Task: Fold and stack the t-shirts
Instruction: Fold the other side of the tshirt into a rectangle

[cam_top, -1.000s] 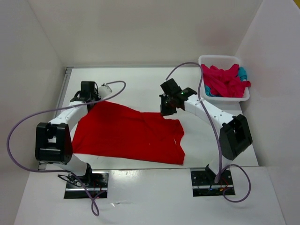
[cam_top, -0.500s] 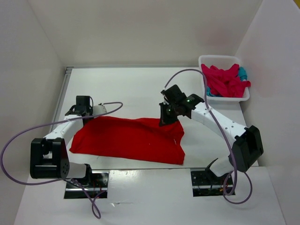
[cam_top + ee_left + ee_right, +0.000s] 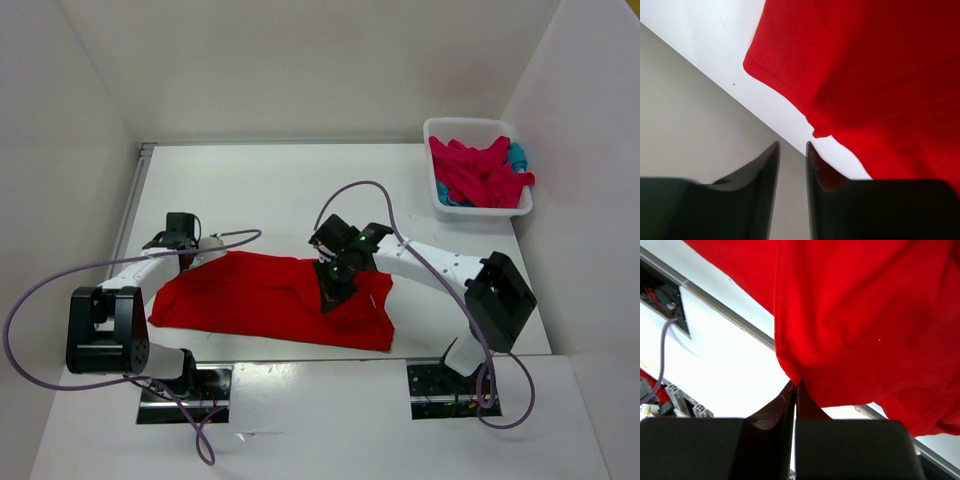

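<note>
Folding the bright red t-shirt (image 3: pixel 240 300), spread on the near side of the tabletop (image 3: pixel 290 190). Pinching a bit of its cloth tight in the right fingers (image 3: pixel 771 415), over the middle of the shirt. Holding the left fingers (image 3: pixel 765 170) just a little apart beside the left corner, gripping nothing that shows. Next, most likely, needing to lay the pinched cloth down on the near hem. Far back on the right, leaving the crimson-pink t-shirt (image 3: pixel 475 170) and the teal-blue t-shirt (image 3: pixel 517 155) bunched in the white basket (image 3: pixel 470 124) for later.

No text, label or number can be read anywhere.
</note>
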